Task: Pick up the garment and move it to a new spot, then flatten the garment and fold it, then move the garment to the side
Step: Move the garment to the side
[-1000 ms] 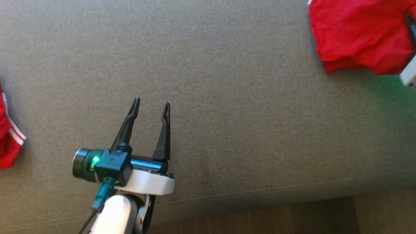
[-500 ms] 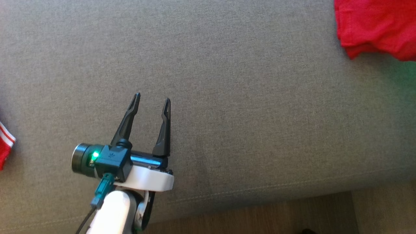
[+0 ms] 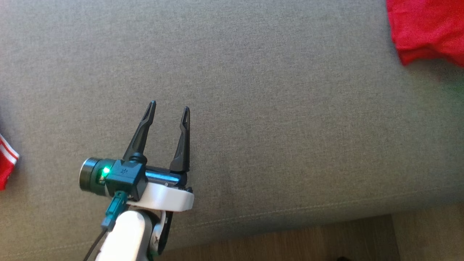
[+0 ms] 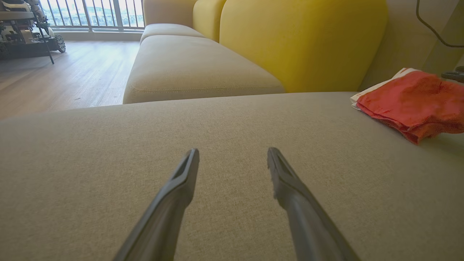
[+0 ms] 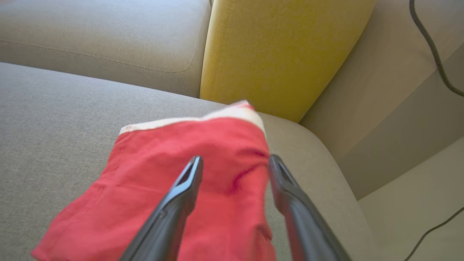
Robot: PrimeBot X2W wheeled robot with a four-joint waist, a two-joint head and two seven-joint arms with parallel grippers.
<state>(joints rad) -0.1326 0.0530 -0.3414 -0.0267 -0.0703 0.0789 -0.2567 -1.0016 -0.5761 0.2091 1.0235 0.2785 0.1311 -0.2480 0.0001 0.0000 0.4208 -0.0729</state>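
Note:
The garment [image 3: 427, 29] is red with a white band and lies folded at the right end of the grey sofa seat [image 3: 272, 127]. In the left wrist view the garment [image 4: 417, 101] sits at the far right. My right gripper [image 5: 235, 158] hovers just above the garment [image 5: 152, 170], open, with nothing between its fingers. My left gripper [image 3: 169, 106] stands open over bare seat fabric near the front edge, far left of the garment. The left wrist view shows the same gripper [image 4: 232, 150] empty.
A second red cloth with white stripes [image 3: 7, 165] pokes in at the seat's left edge. A yellow back cushion [image 5: 275, 50] rises behind the garment. Wooden floor [image 3: 290, 243] runs along the seat's front edge. A dark cable [image 5: 431, 47] hangs at the right.
The garment sits nearer the picture's right edge and the right gripper's body has left it. My right gripper has opened. The left gripper holds still.

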